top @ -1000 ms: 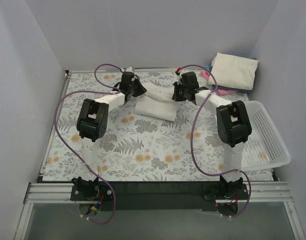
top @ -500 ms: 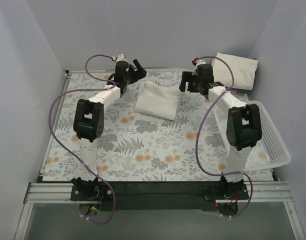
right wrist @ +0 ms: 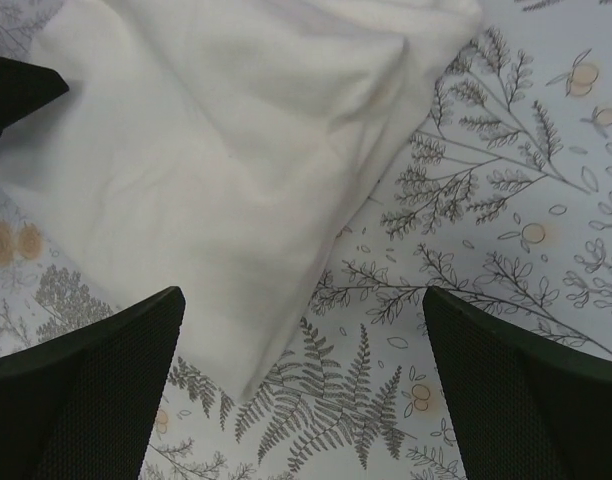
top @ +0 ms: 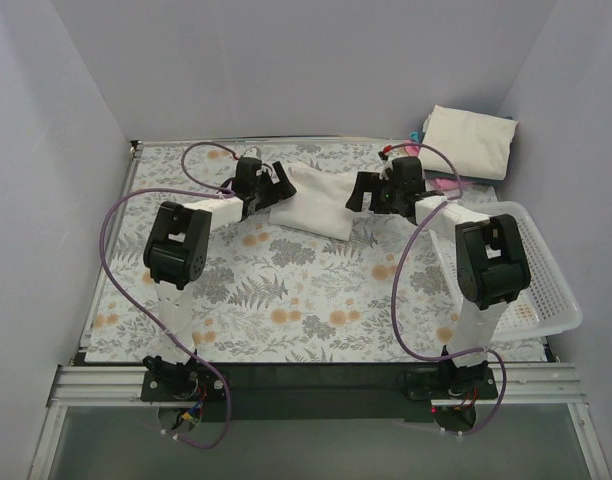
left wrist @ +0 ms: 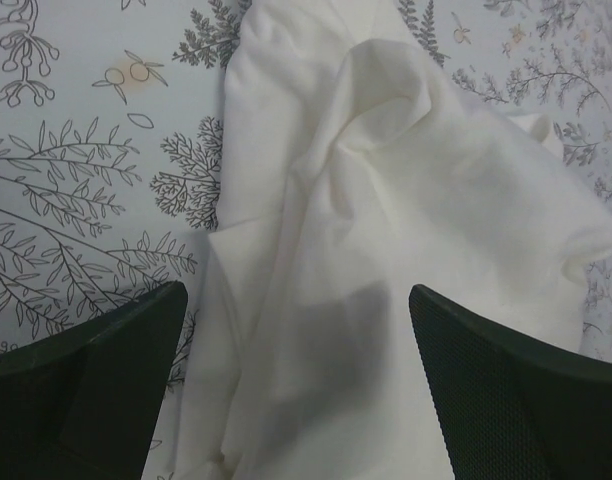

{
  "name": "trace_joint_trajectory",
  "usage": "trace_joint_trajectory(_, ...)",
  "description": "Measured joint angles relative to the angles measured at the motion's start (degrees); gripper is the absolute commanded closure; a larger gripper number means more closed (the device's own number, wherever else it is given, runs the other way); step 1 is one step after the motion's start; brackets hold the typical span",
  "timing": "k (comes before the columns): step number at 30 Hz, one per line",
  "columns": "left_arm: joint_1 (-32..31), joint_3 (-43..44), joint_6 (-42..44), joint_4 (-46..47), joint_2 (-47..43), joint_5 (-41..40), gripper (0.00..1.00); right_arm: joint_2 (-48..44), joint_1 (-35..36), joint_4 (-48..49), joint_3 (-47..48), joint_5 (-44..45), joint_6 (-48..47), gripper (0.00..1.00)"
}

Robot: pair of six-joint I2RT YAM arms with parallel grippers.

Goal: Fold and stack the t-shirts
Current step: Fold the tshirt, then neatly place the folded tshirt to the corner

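A cream t-shirt (top: pixel 314 200) lies loosely folded and rumpled at the middle back of the flowered table. My left gripper (top: pixel 277 181) hovers at its left edge, open, with the cloth (left wrist: pixel 386 220) below and between the fingers (left wrist: pixel 96 380), held by neither. My right gripper (top: pixel 362 191) is at the shirt's right edge, open too, over the shirt's corner (right wrist: pixel 216 150) and bare tablecloth. At the back right a stack of folded t-shirts has a cream one (top: pixel 469 140) on top, with pink (top: pixel 448 183) and blue (top: pixel 418 134) edges showing under it.
A white plastic lattice basket (top: pixel 531 270) stands along the right edge, beside the right arm. Grey walls close in the table on the left, back and right. Purple cables loop from both arms over the tablecloth (top: pixel 286 290).
Both grippers were shut on the shirt a second ago. They opened, let it go and lifted toward the back, and now have come down beside it, one on each side.
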Motion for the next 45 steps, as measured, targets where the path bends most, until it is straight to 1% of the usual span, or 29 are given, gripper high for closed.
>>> trace_joint_trajectory(4,0.00,-0.48,0.59,0.48,-0.22,0.57,0.14,0.07,0.00,1.18,-2.80,-2.38,1.51,0.05)
trace_joint_trajectory(12,0.00,-1.36,1.60,1.49,-0.22,2.80,0.15,2.16,0.00,6.84,-4.04,-6.80,4.79,0.05)
trace_joint_trajectory(17,-0.04,-3.41,2.38,4.96,-0.35,4.63,0.20,6.21,-0.02,9.11,-3.98,-8.33,6.56,0.05)
trace_joint_trajectory(21,-0.31,-5.75,2.73,7.65,-1.01,5.73,0.26,7.43,-0.04,11.52,-3.67,-9.46,7.96,0.06)
trace_joint_trajectory(31,-0.87,-8.83,2.86,11.72,-1.66,8.46,0.29,12.94,2.82,15.15,2.03,-11.17,10.80,0.07)
trace_joint_trajectory(43,-1.03,-10.34,2.71,12.96,-2.08,10.69,0.38,19.80,6.88,17.99,10.14,-11.52,13.66,0.09)
trace_joint_trajectory(45,-1.03,-10.47,2.67,13.05,-2.08,10.95,0.39,20.72,7.50,18.38,11.32,-11.52,13.77,0.11)
